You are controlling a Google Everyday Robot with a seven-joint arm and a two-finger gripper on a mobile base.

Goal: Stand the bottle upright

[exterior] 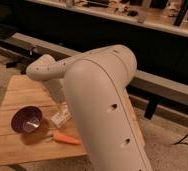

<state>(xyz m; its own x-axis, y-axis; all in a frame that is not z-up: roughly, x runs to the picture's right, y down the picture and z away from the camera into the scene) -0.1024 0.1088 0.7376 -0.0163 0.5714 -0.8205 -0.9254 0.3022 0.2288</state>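
Observation:
The bottle (60,117) lies on its side on the wooden table (22,90), a small pale thing with a whitish label, between the purple bowl and my arm. My big white arm (104,105) fills the middle of the camera view and bends left over the table. The gripper is hidden from the camera, out of sight behind or beyond the arm's far end (39,70). Its jaws stand wide, and nothing shows the bottle being held.
A purple bowl (27,120) sits on the table's left part. An orange carrot (67,138) lies near the front edge, just below the bottle. A dark counter and rail (157,80) run behind the table. Floor lies to the right.

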